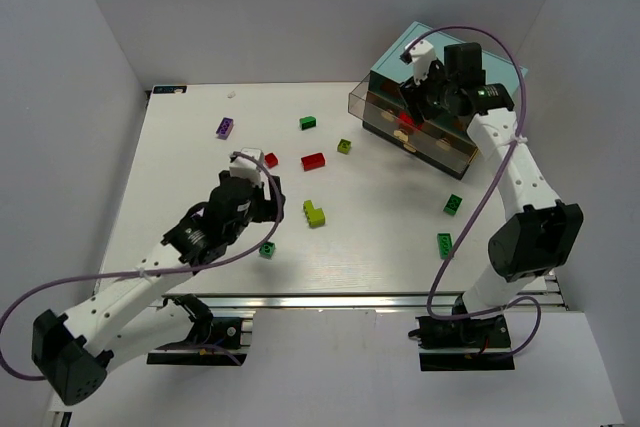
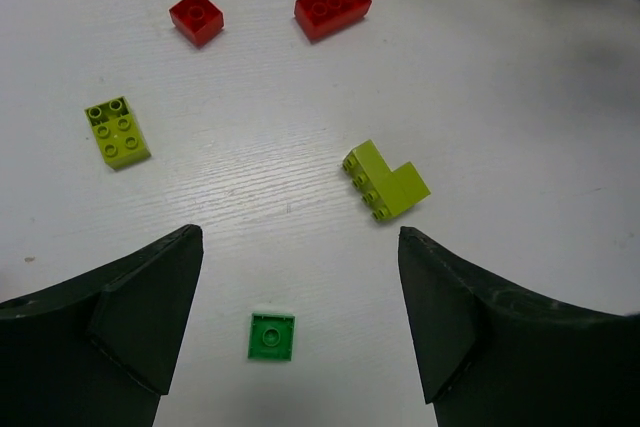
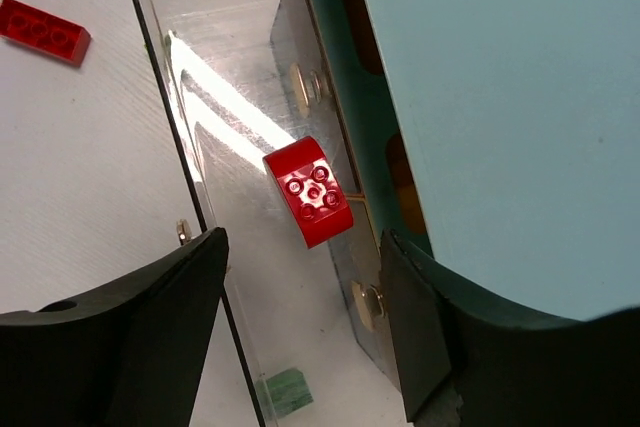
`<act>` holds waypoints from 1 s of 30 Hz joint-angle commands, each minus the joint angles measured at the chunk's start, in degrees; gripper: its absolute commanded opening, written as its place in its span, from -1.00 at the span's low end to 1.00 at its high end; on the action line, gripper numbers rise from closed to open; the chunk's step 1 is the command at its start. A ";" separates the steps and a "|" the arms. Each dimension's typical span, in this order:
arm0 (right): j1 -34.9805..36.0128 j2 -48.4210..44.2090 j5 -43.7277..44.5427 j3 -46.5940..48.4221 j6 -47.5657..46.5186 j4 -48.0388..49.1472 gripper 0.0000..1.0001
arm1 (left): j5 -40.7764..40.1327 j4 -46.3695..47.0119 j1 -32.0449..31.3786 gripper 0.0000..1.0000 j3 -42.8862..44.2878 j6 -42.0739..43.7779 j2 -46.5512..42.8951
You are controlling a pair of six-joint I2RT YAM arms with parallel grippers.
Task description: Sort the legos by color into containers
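White tabletop (image 1: 380, 237) bears a cabinet (image 3: 500, 97) whose open drawer (image 3: 225, 47) contains a red brick (image 3: 308, 192).

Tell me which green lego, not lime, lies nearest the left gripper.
The small flat green square, lying on the table well below the left gripper's open fingers; the other green legos lie farther away.

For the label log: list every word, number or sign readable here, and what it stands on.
No readable text in any view.
The red brick and lime L-shaped brick: plain; any stud marks too small to read.
The light-blue cabinet top and table: no print.
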 commanded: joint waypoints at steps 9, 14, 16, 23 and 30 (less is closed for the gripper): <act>0.47 -37.39 -42.43 -33.23 10.16 16.54 -1.00 | 0.62 -0.42 8.39 -0.30 17.81 -6.15 26.53; 1.01 -45.56 -48.53 -51.14 10.25 22.42 0.36 | 4.58 -1.74 15.87 0.49 24.93 -11.59 40.57; 1.18 -47.94 -45.38 -53.71 8.18 23.17 0.47 | 6.94 -1.83 17.45 0.59 28.89 -13.35 46.00; 1.18 -52.79 -40.80 -54.59 9.82 23.85 0.48 | 8.36 -6.83 20.01 0.70 45.41 -17.75 62.70; 1.01 -52.96 -40.00 -54.51 10.52 24.03 0.48 | 5.91 -10.09 20.53 0.70 53.24 -20.92 70.46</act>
